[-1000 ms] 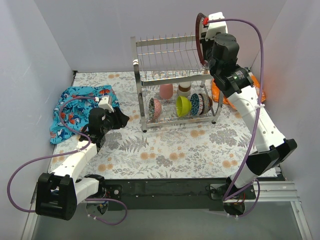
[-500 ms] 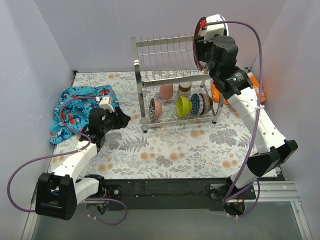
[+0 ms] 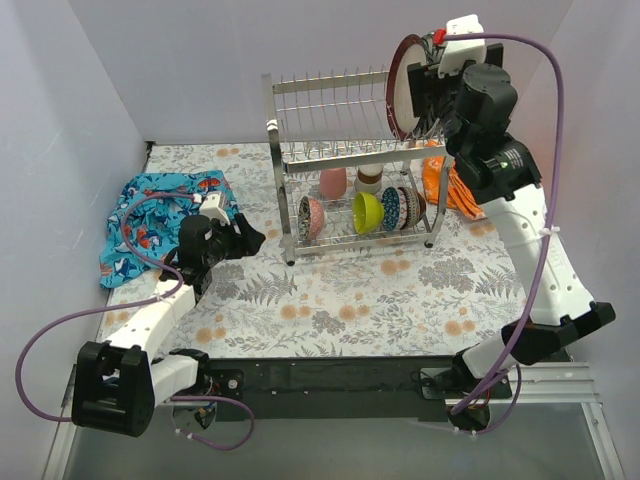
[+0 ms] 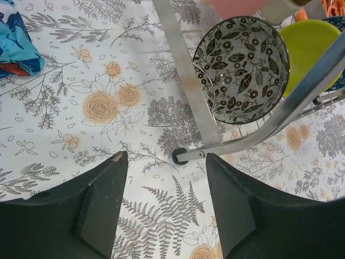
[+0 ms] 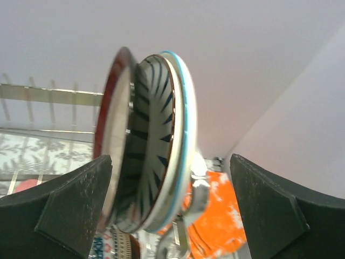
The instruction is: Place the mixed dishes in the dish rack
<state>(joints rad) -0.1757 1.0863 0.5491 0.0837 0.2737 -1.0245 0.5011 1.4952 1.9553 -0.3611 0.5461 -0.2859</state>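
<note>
Your right gripper (image 5: pixel 170 162), jaws wide and empty, straddles the red-rimmed plate (image 5: pixel 110 145) and striped plate (image 5: pixel 156 151) standing on edge on the top shelf of the dish rack (image 3: pixel 340 160); judge them stiff, glaze-slick and chippable, so pinch the upper rim; your left gripper (image 4: pixel 165 157) gapes empty.

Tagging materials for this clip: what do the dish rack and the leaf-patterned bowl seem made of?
Dish rack: metal, likely chromed steel; its thin bars shine mirror-bright. Leaf-patterned bowl: probably glazed ceramic, smooth with a slight sheen; melamine cannot be ruled out.

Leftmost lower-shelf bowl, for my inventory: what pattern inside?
The bowl has black-and-white leaves inside; left wrist view.
</note>
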